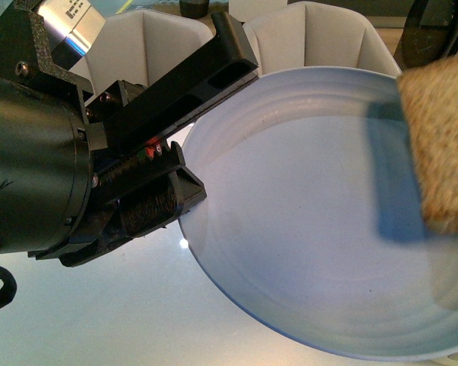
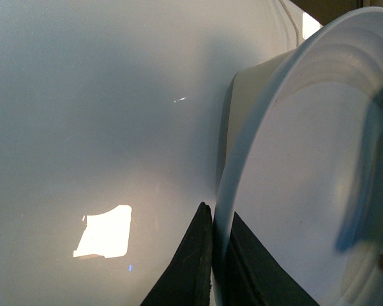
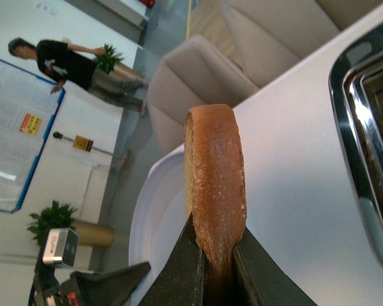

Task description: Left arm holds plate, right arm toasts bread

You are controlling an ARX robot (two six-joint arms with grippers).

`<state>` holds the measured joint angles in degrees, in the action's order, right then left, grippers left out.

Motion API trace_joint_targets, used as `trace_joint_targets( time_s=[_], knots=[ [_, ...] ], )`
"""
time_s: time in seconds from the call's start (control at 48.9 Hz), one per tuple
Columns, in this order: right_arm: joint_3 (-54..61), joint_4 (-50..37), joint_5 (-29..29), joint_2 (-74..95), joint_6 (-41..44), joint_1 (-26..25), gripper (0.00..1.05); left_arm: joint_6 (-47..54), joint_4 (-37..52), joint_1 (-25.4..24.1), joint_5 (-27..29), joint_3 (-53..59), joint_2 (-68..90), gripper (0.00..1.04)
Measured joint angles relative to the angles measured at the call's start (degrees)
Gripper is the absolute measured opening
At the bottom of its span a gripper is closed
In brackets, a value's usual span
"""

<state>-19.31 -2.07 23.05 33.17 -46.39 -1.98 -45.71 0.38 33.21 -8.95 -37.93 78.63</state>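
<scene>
My right gripper (image 3: 214, 252) is clamped on the bread (image 3: 215, 178). The jaws pinch the slice across its two flat faces at one crust edge, and the rest of the slice stands free beyond the tips. My left gripper (image 2: 219, 261) is closed on the rim of the plate (image 1: 305, 229), one jaw above the rim and one below. The plate is tilted and lifted clear of the white table (image 1: 99, 305). In the front view the bread hangs over the right part of the plate and throws a blue shadow on it, so I judge that the slice is off the surface and in the air. The chrome-rimmed toaster (image 3: 364, 121) stands on the table just beside the plate, with its opening partly in view at the edge of the right wrist view. The step in hand appears to be the transfer from plate to toaster. To do it well: carry the slice sideways until it is over the opening, turn the wrist until the thin edge runs parallel to the slot, then lower it straight, and do not release until the crust is inside the chrome rim. The grip is near one edge only, so any brush against the rim may twist the slice. The left clamp needs only a steady hold, well clear of the path.
</scene>
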Motion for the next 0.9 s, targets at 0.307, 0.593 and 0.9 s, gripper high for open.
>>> trace_joint_targets(
  time_s=[0.307, 0.593, 0.9],
  knots=[
    [-6.67, 1.49, -4.22, -0.7, 11.47, -6.73, 0.04, -0.02, 0.0, 0.0, -0.02, 0.0, 0.0, 0.03],
    [-8.81, -2.56, -10.12, 6.69, 27.82, -8.37, 0.04, -0.02, 0.0, 0.0, -0.02, -0.02, 0.0, 0.03],
    [-8.57, -13.05, -17.99, 22.64, 40.68, -3.76, 0.04, -0.02, 0.0, 0.02, -0.02, -0.02, 0.0, 0.03]
  ],
)
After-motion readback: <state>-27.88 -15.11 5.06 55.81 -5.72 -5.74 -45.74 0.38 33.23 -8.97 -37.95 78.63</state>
